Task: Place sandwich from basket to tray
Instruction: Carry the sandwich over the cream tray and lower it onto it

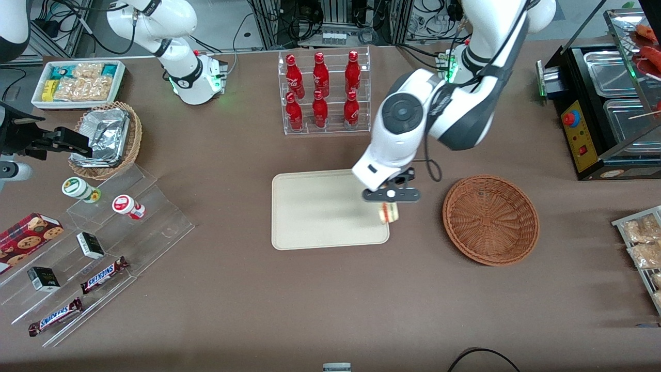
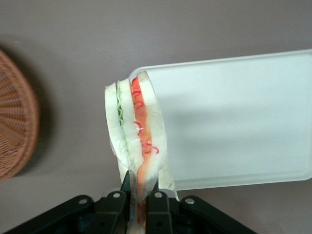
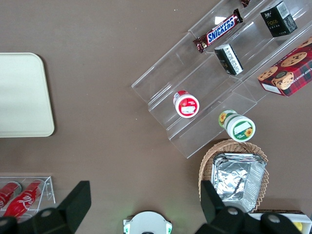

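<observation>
Sandwich held at tray's edge, basket bare

Sandwich (image 1: pixel 389 212) was off the bench, pinched in the pincer (image 1: pixel 390 202) of the working arm. From the wrist view, the two black fingers (image 2: pixel 157 207) were pressed onto the narrow end of the wedge (image 2: pixel 136 129), clear wrap bunched between them. Pale bread layers stood on edge, with a red filling line on one side and a green one on the other.

Position: the wedge hung above the edge of the tray (image 1: pixel 320 212) nearest the basket (image 1: pixel 490 219), at the corner closer to the front camera. In the wrist view part of the wedge overlapped the tray's rounded corner (image 2: pixel 234 122) and part overlapped the brown bench (image 1: pixel 330 305). The sandwich hung well above the tray, not touching it.

The reddish-brown woven basket sat on the bench just beside the tray, toward the working arm's end, with only its weave showing inside. Its rim (image 2: pixel 17 114) showed in the wrist view, apart from the sandwich.

Tray surface was cream and flat, with a soft shadow across it.

Other items noted: a clear rack of red bottles (image 1: pixel 323 93) stood farther from the front camera than the tray. A tan wicker basket with foil containers (image 1: pixel 106 137) sat toward the parked arm's end of the bench.
</observation>
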Tool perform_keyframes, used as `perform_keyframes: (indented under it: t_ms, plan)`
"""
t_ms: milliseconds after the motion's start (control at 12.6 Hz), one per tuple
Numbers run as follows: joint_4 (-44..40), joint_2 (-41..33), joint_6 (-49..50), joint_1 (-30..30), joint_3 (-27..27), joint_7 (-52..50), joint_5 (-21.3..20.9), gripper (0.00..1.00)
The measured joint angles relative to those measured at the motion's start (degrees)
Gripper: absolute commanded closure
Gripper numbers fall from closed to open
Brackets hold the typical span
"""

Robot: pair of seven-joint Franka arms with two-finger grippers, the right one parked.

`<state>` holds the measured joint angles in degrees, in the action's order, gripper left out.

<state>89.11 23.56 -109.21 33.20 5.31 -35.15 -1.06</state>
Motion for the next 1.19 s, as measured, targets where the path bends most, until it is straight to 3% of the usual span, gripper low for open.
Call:
perform_keyframes:
  t_ms: [476,1190]
  plan:
    - [-8.7,11.1,-3.6,5.6,0.0,-0.1,0.1,1.00]
    - [-10.2,20.7,-10.2,9.5,0.0,-0.8,0.1,1.00]
